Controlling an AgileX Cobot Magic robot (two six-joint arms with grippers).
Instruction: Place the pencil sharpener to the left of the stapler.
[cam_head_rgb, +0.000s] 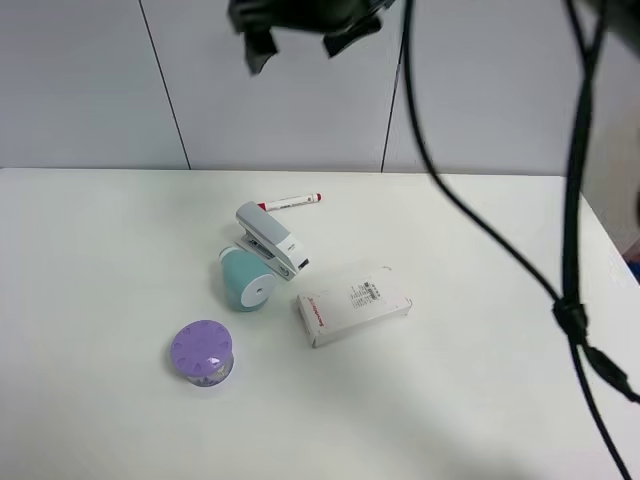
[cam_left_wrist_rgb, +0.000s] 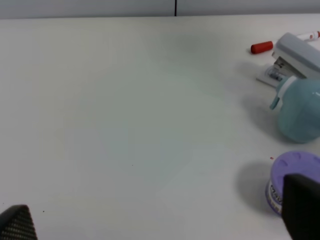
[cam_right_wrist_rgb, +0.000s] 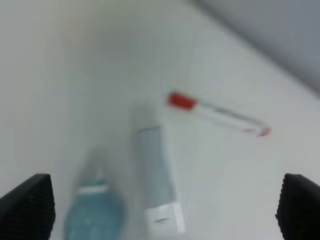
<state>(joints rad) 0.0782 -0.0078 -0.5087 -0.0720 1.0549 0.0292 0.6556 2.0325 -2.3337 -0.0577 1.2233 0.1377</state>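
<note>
With the pencil sharpener (cam_head_rgb: 243, 280) already lying against the stapler (cam_head_rgb: 271, 240), on its left and slightly nearer side, looks basically placed; judging only from layout, little or nothing left but to confirm and back off. Touching or just beside: cannot tell for sure from overhead.

Right jaws (cam_right_wrist_rgb: 160, 210) spread wide, nothing between them, hovering high above the pair; sharpener and stapler both sit below and between the two fingertips in the wrist view, blurred. Red-capped marker (cam_head_rgb: 290, 202) lies beyond the stapler, apart from it.

Left jaws (cam_left_wrist_rgb: 160, 220) spread, empty, low over bare worktop (cam_head_rgb: 100, 300); sharpener well off to their right side, purple container (cam_head_rgb: 202, 352) near the right fingertip.

White box (cam_head_rgb: 353, 304) near the stapler on its right. Open room: wide bare worktop left of the cluster, far edge well behind the marker. Cables hang on the right side, clear of objects.
</note>
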